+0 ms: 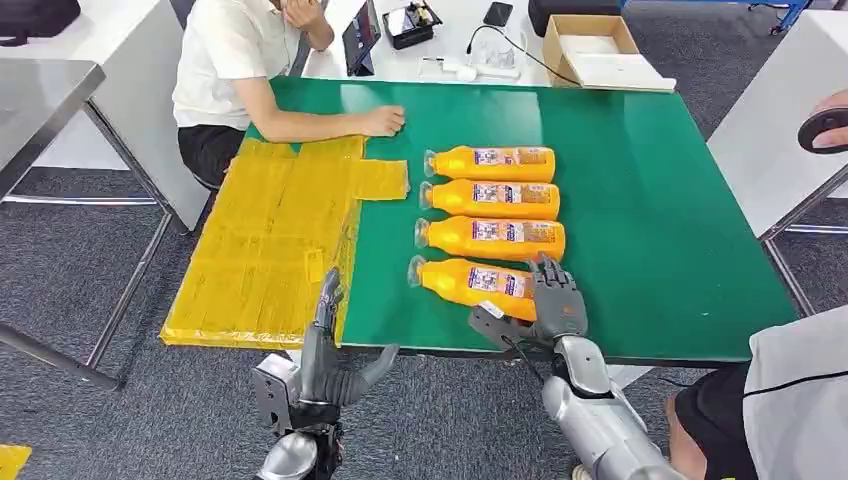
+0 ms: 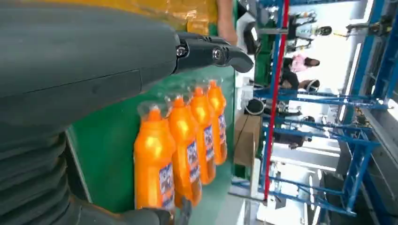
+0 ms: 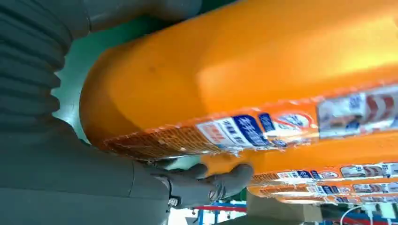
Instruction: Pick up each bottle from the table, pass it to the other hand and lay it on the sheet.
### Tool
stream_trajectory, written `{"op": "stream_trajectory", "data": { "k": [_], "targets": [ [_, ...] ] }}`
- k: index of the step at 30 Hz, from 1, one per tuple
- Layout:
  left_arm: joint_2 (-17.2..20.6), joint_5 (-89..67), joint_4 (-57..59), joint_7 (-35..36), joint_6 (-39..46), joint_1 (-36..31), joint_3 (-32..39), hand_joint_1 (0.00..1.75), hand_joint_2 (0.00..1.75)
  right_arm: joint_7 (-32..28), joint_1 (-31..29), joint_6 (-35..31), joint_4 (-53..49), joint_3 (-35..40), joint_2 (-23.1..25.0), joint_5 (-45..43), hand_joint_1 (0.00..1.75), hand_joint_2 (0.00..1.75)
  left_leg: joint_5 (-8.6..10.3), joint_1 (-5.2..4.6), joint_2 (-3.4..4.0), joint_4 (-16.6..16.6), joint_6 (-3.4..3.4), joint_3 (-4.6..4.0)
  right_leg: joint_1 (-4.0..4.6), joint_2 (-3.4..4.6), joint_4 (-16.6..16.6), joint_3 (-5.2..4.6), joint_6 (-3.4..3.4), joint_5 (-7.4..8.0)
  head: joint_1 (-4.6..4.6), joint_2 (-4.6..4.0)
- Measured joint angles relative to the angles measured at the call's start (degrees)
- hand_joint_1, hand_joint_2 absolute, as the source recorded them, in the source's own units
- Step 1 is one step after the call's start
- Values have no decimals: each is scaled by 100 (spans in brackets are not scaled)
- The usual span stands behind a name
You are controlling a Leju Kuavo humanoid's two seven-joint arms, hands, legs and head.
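Green mat [image 1: 640, 250]: nearest bottle [image 1: 470, 281] lies crosswise, right hand [image 1: 545, 305] open around its base; left hand [image 1: 330, 365] open, empty, by sheet [image 1: 270, 250].

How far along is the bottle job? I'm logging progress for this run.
Barely started. Nothing lies on the yellow sheet yet. The right hand is open around the nearest bottle, which still lies on the green table. The left hand waits open near the table's edge. Three more bottles lie in the row behind, untouched.
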Motion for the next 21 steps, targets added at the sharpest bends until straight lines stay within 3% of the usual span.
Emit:
{"op": "stream_trajectory", "data": {
  "k": [5, 13, 21],
  "targets": [
    [0, 899, -208, 442, -984, 37, 2, 0, 175, -29, -231, 411, 350, -31, -31, -263, 175, 175, -2, 0, -2, 0, 0, 51, 0, -1, -2, 48, -1, -1, 0, 0],
    [0, 693, -304, 291, -758, 54, 9, 0, 175, -90, -276, 516, 449, -63, -68, -398, 175, 175, -2, 0, 0, 0, -1, 56, 1, 0, -2, 50, -1, -2, 0, 0],
    [0, 437, -306, 142, -523, 51, 18, 0, 175, -766, -320, 926, 549, -231, -168, -1042, 175, 175, -27, 0, -2, -2, 8, 118, 2, 0, -10, 50, -6, -31, 2, 0]
  ]
}}
